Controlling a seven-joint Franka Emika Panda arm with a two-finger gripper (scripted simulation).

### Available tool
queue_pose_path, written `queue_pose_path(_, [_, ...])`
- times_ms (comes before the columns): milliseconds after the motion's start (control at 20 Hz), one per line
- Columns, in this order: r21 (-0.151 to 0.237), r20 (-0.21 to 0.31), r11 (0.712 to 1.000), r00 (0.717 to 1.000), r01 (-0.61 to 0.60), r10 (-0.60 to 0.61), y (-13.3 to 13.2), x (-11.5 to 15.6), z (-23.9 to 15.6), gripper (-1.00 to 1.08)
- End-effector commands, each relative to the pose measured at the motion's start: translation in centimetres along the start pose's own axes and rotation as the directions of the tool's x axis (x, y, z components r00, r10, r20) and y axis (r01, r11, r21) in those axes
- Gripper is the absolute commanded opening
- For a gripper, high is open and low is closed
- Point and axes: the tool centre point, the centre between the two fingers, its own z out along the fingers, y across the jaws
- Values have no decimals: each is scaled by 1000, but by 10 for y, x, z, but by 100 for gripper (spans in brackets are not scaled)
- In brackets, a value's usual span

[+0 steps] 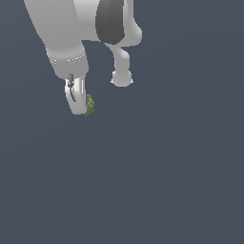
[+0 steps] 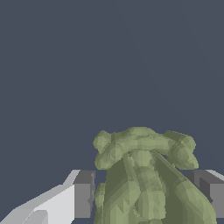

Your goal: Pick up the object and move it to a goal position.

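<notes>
The object is a lumpy olive-green clump that sits between my gripper's two fingers in the wrist view. The grey pads stand on both sides of it. In the exterior view the white gripper hangs from the arm in the upper left. The object peeks out beside the near finger, which hides most of it. The far finger is hidden. No goal marker shows in either view.
A flat dark blue-grey surface fills both views. The arm's white links and dark joint occupy the top of the exterior view, with a rounded white part to the exterior view's right of the gripper.
</notes>
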Motion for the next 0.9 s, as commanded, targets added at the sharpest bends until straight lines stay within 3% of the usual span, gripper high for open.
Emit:
queue_pose_path(0, [-1, 1, 1000, 1000, 1, -1, -3, 9, -23, -100])
queue_pose_path(850, [-1, 2, 1000, 1000, 4, -4, -21, 51, -130, -100])
